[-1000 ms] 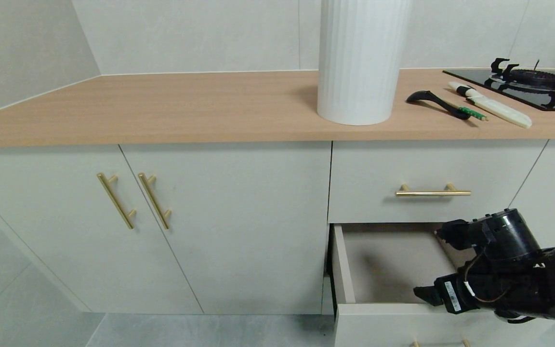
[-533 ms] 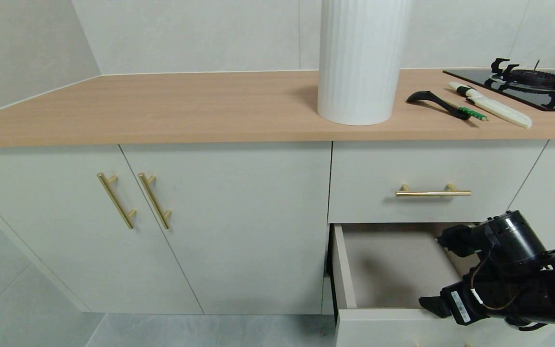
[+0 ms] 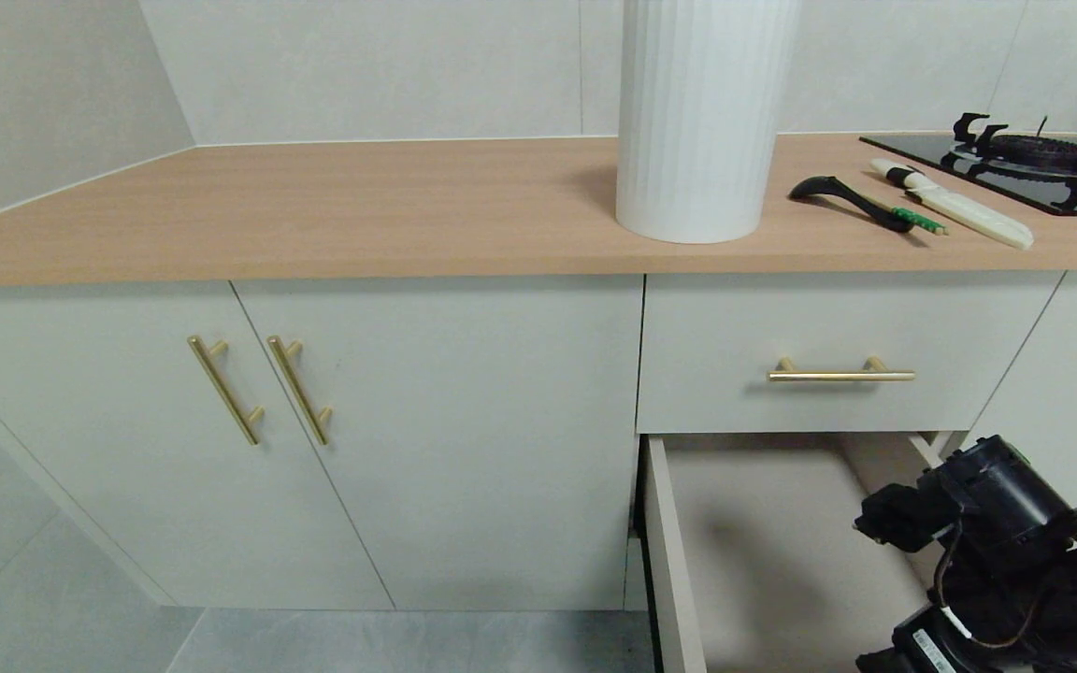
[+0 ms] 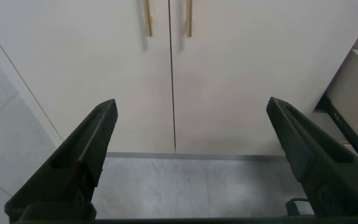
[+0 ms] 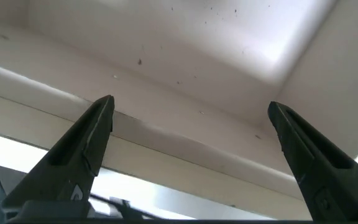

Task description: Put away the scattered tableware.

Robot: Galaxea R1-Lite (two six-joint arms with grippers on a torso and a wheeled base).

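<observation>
Right gripper [image 5: 190, 106], fingers spread, drawn back; drawer [image 3: 763, 542] beneath it now pulled farther out. Ladle [image 3: 842, 198], knife [image 3: 954, 204] well above, awaiting stowing.

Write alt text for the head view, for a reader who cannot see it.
A lower drawer stands pulled open, the right arm above its right side. On the counter lie a black ladle and a white knife, between a white ribbed cylinder and a stove.

A kitchen: wooden countertop [image 3: 361, 206], gas hob [image 3: 1034, 154], handled cabinet drawer [image 3: 735, 336].
</observation>
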